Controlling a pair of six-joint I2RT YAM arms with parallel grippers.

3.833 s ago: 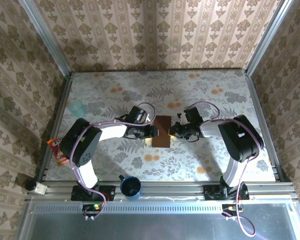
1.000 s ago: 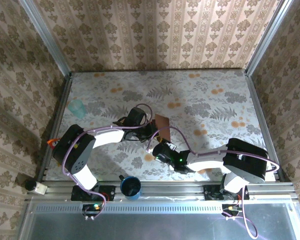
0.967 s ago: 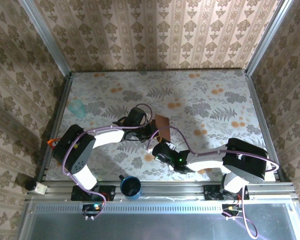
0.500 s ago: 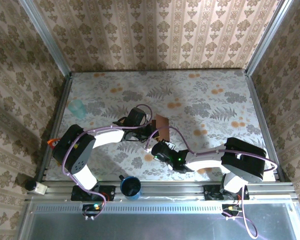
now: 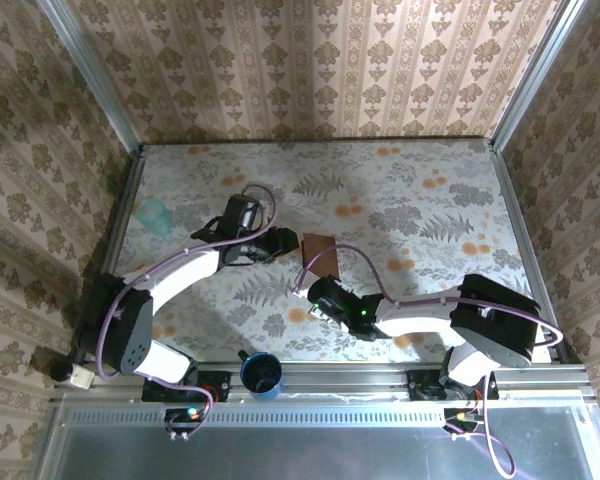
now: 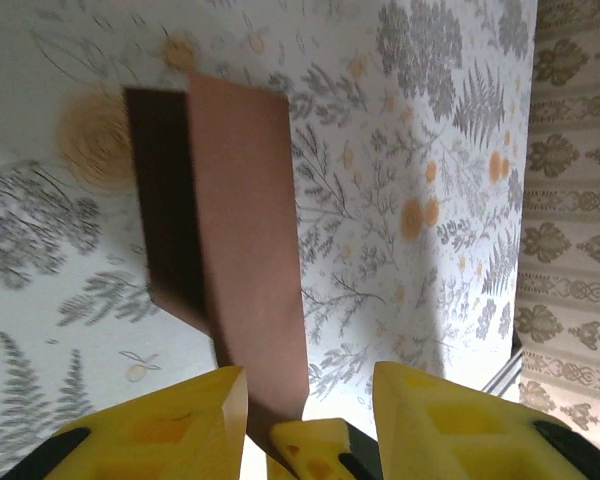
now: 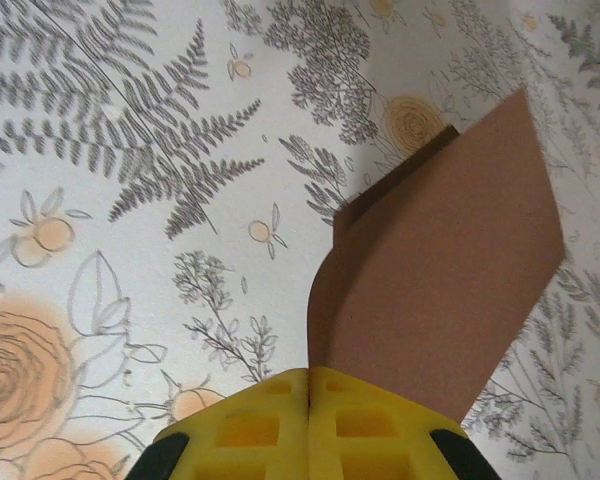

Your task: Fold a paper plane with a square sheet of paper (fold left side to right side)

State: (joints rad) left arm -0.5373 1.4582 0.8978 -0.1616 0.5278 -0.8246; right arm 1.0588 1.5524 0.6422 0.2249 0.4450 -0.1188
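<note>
The square sheet of paper [image 5: 320, 255], dark reddish-brown and folded over into a narrow strip, sits at the middle of the table. My right gripper [image 5: 315, 287] reaches in from the near side and is shut on its near end. In the right wrist view the paper [image 7: 450, 260] curves up from the closed fingers [image 7: 309, 375], lifted off the cloth. My left gripper [image 5: 282, 243] hangs just left of the strip, apart from it. In the left wrist view its yellow fingers [image 6: 310, 385] stand open with the strip [image 6: 245, 220] stretching away beyond them.
A dark blue cup [image 5: 263, 373] stands at the near rail between the arm bases. A pale teal cup [image 5: 154, 213] stands at the far left of the floral tablecloth [image 5: 430, 200]. Papered walls and metal posts close the table in on three sides.
My left gripper has lifted away from the paper. My right gripper has shut on the paper's near end, and that end has been raised.
</note>
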